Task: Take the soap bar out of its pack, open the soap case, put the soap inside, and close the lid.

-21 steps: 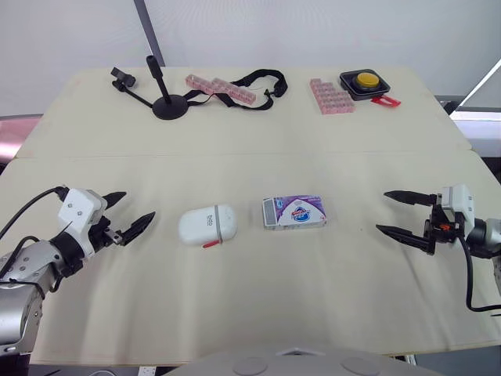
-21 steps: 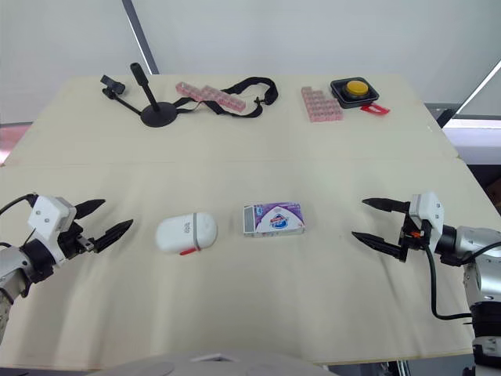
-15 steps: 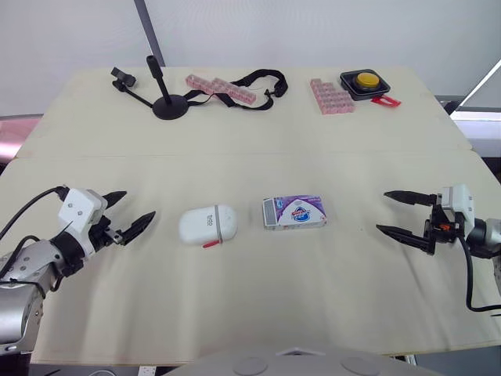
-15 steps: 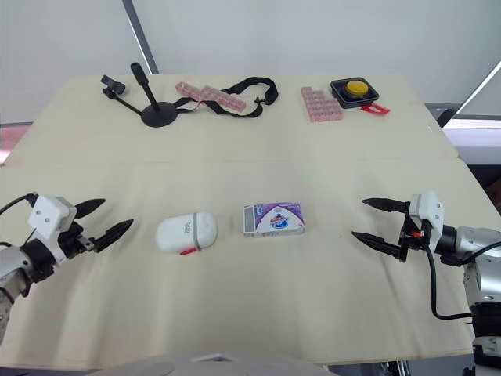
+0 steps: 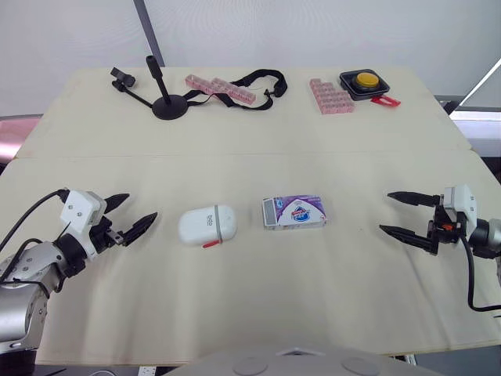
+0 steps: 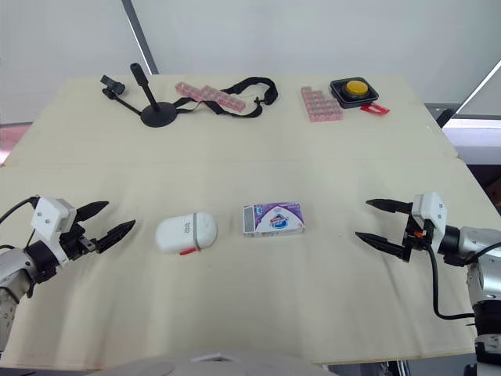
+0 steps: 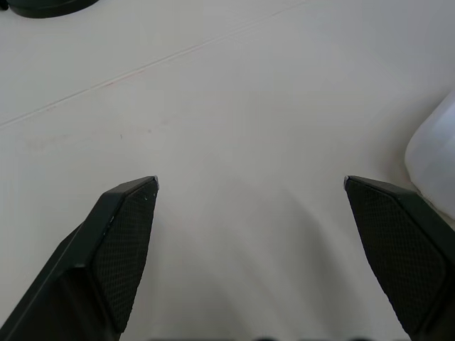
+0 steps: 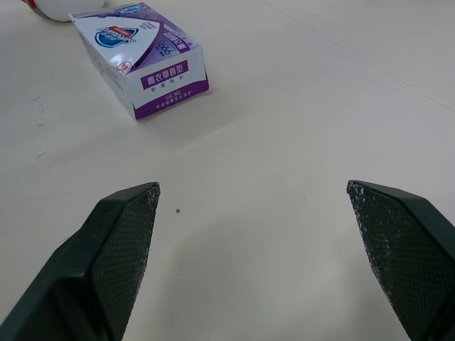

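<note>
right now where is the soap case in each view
left eye view: case mid-frame, just left of the pack.
right eye view: case again just left of the pack.
left wrist view: the case's white curved side, cut by the frame edge.
right wrist view: a white sliver of case beyond the pack.
Shared landmark: the purple pack, right beside the case.

In the left wrist view the soap case (image 7: 435, 153) is cut off by the picture's edge, leaving just a white rounded end, and the black stand base (image 7: 43, 6) is clipped to a sliver at a corner. The right wrist view crops the case to a white scrap with some red. The closed soap pack (image 8: 142, 60) hides its contents. From the head views its print is too small to read.
</note>
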Controlling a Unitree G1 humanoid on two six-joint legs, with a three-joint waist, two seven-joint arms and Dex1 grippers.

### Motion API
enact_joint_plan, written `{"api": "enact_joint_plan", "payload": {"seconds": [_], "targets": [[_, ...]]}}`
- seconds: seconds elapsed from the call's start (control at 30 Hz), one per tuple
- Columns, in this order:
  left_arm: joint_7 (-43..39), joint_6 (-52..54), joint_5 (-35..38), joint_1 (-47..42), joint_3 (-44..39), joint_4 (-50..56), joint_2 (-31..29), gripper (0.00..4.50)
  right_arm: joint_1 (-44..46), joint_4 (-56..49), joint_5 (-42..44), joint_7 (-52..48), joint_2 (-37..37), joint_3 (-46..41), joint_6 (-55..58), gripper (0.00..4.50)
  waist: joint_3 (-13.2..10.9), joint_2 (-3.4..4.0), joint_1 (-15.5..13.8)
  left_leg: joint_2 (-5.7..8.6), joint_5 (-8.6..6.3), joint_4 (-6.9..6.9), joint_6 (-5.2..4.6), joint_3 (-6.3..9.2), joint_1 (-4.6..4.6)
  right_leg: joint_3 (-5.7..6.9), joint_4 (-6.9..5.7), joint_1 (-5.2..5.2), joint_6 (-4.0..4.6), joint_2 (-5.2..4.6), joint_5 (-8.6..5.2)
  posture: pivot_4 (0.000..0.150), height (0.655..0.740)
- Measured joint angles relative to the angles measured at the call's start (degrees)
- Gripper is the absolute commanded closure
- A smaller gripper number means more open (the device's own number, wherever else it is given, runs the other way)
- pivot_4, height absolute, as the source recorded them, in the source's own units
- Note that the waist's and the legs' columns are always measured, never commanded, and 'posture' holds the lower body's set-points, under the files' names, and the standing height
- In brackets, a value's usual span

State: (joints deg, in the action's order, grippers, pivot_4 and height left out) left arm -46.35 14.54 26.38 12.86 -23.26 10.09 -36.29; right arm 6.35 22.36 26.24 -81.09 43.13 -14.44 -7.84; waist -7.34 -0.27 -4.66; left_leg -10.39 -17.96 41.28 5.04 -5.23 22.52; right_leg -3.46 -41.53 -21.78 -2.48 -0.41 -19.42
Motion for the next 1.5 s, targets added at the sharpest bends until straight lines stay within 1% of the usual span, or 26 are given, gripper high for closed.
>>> {"api": "enact_joint_plan", "payload": {"seconds": [0.17, 0.23, 0.37, 0.53, 0.63, 0.7, 0.8, 0.97, 1.13, 1.23, 1.5], "targets": [[-1.2, 0.7, 2.8, 0.2, -0.2, 0.4, 0.3, 0.04, 2.3, 1.1, -0.5, -0.9, 0.4, 1.0, 0.1, 0.00, 0.0, 0.00, 0.0, 0.00, 0.00, 0.04, -0.01, 0.00, 0.00, 0.00, -0.04, 0.00, 0.00, 0.01, 0.00, 0.150, 0.7096], [-1.4, 2.0, 4.9, 0.2, -0.7, 0.9, 0.4, 0.04, 4.4, 1.4, -1.2, -1.3, 1.1, 2.2, 0.8, 0.00, 0.0, 0.00, 0.1, 0.00, 0.01, 0.05, -0.01, 0.00, -0.02, 0.01, -0.07, 0.00, 0.01, 0.01, 0.00, 0.150, 0.7096], [-3.1, -0.8, 6.0, 2.8, -2.4, 4.7, 1.3, 0.04, 10.3, 0.6, -2.4, -1.8, 2.1, 5.1, 4.5, 0.00, 0.0, 0.01, 0.3, -0.01, 0.01, 0.07, -0.03, 0.00, -0.01, -0.04, -0.06, 0.00, 0.02, 0.05, 0.01, 0.150, 0.7096], [-5.4, -2.7, 7.8, 13.3, -2.9, 13.5, 4.5, 0.04, 16.7, -2.3, -3.1, -3.9, 2.9, 9.9, 10.4, 0.00, 0.0, 0.02, 0.1, -0.04, 0.01, 0.05, -0.03, -0.01, 0.06, 0.04, 0.02, 0.01, 0.01, 0.06, 0.01, 0.150, 0.7096], [-7.2, -6.1, 7.8, 23.9, -1.7, 21.3, 8.9, 0.04, 21.2, -6.0, -3.7, -6.3, 3.6, 14.5, 14.9, 0.00, 0.0, 0.02, 0.1, -0.09, 0.01, 0.03, -0.03, -0.01, 0.07, 0.07, 0.08, 0.00, 0.01, 0.04, 0.01, 0.150, 0.7096], [-7.8, -8.2, 7.4, 27.4, -0.4, 23.5, 10.7, 0.04, 23.2, -7.8, -4.1, -6.9, 3.7, 16.4, 16.3, 0.00, 0.0, 0.07, -0.5, -0.13, 0.03, 0.01, -0.04, 0.00, -0.01, 0.16, 0.03, 0.00, 0.02, -0.01, 0.01, 0.150, 0.7096], [-8.9, -12.4, 4.6, 31.7, 3.0, 24.6, 13.1, 0.04, 25.0, -9.6, -5.4, -7.6, 3.7, 19.9, 16.6, 0.00, 0.0, 0.08, -0.8, -0.26, 0.09, 0.03, -0.13, 0.00, -0.10, 0.19, -0.01, 0.00, 0.03, -0.12, 0.01, 0.150, 0.7096], [-9.0, -16.9, 1.2, 32.8, 7.2, 24.2, 15.0, 0.04, 27.1, -9.7, -9.0, -7.8, 3.0, 25.4, 16.6, 0.00, 0.0, 0.09, -0.2, -0.24, 0.11, 0.04, -0.17, -0.01, -0.10, 0.16, -0.08, -0.12, 0.04, -0.11, 0.01, 0.150, 0.7096], [-11.0, -21.3, -1.4, 31.7, 11.9, 21.9, 13.9, 0.04, 28.1, -9.6, -13.0, -6.9, 1.4, 28.9, 16.6, 0.00, 0.0, 0.16, 0.3, -0.17, 0.12, 0.04, -0.17, -0.03, -0.05, 0.11, -0.19, -0.30, 0.05, -0.08, 0.00, 0.150, 0.7096], [-12.2, -23.1, -2.3, 31.6, 13.3, 21.0, 12.2, 0.04, 28.1, -9.1, -14.1, -6.4, 0.3, 29.4, 16.4, 0.00, 0.0, 0.19, 0.2, -0.14, 0.12, 0.05, -0.16, -0.07, -0.04, 0.08, -0.24, -0.36, 0.05, -0.08, 0.00, 0.150, 0.7096], [-12.9, -25.5, -2.4, 30.2, 14.9, 19.3, 10.1, 0.04, 28.1, -9.3, -14.1, -4.9, -2.7, 29.7, 17.9, 0.00, 0.1, 0.26, 0.2, -0.15, 0.14, 0.07, -0.13, -0.09, -0.05, 0.05, -0.39, -0.42, 0.05, -0.10, 0.00, 0.150, 0.7096]]}}
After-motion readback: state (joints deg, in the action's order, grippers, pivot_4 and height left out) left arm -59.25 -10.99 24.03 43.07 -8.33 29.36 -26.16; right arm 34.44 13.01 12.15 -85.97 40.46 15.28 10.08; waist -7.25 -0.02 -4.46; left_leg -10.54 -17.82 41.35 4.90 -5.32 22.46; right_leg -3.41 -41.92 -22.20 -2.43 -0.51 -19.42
